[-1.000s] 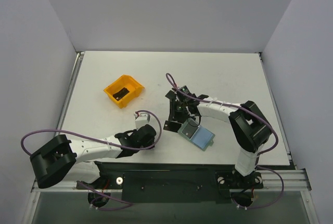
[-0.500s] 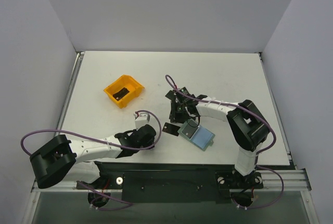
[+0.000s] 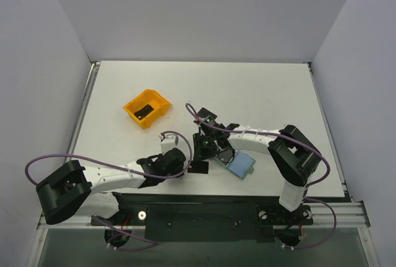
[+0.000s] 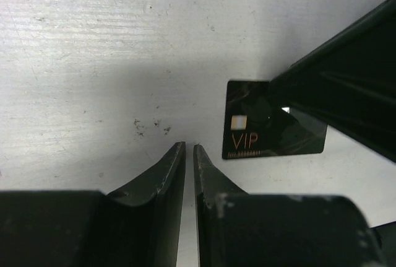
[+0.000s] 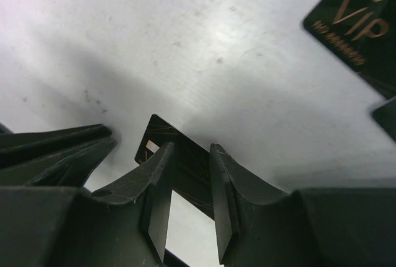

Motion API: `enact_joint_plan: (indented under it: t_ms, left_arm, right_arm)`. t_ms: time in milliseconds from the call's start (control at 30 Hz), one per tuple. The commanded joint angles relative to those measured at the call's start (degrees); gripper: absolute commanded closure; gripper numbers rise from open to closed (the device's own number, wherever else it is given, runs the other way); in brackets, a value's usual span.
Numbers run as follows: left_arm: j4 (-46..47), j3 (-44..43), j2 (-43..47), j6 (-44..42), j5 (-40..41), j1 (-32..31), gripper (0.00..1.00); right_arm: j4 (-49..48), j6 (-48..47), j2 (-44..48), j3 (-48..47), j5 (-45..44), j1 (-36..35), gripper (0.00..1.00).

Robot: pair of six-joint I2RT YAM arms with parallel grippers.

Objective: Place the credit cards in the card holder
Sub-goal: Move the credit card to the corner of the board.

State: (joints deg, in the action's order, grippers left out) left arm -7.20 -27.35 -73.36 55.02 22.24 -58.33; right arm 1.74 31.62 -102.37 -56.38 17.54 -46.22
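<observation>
The job is only just getting going, as far as the views are showing: one dark card is showing inside the card holder [image 3: 242, 165], which is lying opened out with its light-blue lining up, near the front edge of the worktop [image 3: 266, 93] and a little right of the middle. Whether anything else is sitting tucked in its pockets I cannot tell. One VIP card [image 4: 272, 127] is lying face up near the front edge around the middle, just left of the card holder and apart from it. The right gripper [image 5: 189, 149] is hanging directly over this card with its fingers standing partly spread; the card is running beneath the two tips rather than being pinched between them, and whether the tips are pressing on it I cannot tell. The left gripper [image 4: 189, 149] is sitting just beside the same card, its fingers drawn almost together around nothing. A second VIP card [image 5: 356, 13] is lying flat beyond the right gripper. Another black card [image 3: 143, 111] is waiting in the orange bin [image 3: 162, 101] toward the left side, well apart from the holder. By my reading, every card seen outside the holder is awaiting insertion.
</observation>
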Motion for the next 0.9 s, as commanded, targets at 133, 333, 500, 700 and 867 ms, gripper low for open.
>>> enact_joint_plan:
  t_ms: [133,333,500,700,867]
  left_arm:
    - [-2.6,0.6,-3.0,-0.7,-1.7,0.5,0.78]
    - [-2.7,0.5,-2.8,-0.7,-1.5,0.5,0.78]
    - [-2.8,-0.1,-3.0,-0.8,-1.5,0.5,0.78]
    - [-2.6,-0.1,-3.5,-0.9,-1.7,0.5,0.78]
    - [-2.5,-0.4,-3.9,-1.3,-1.7,0.5,0.78]
  right_arm:
    - [2.2,3.5,1.7,5.3,1.6,-3.8,0.74]
    - [2.4,4.6,4.0,8.7,1.1,-5.1,0.74]
    - [2.5,5.4,5.1,9.9,0.9,-6.6,0.74]
    - [5.6,6.3,8.0,10.9,-2.7,-7.9,0.74]
    - [10.4,6.9,9.9,11.6,-10.1,-9.0,0.74]
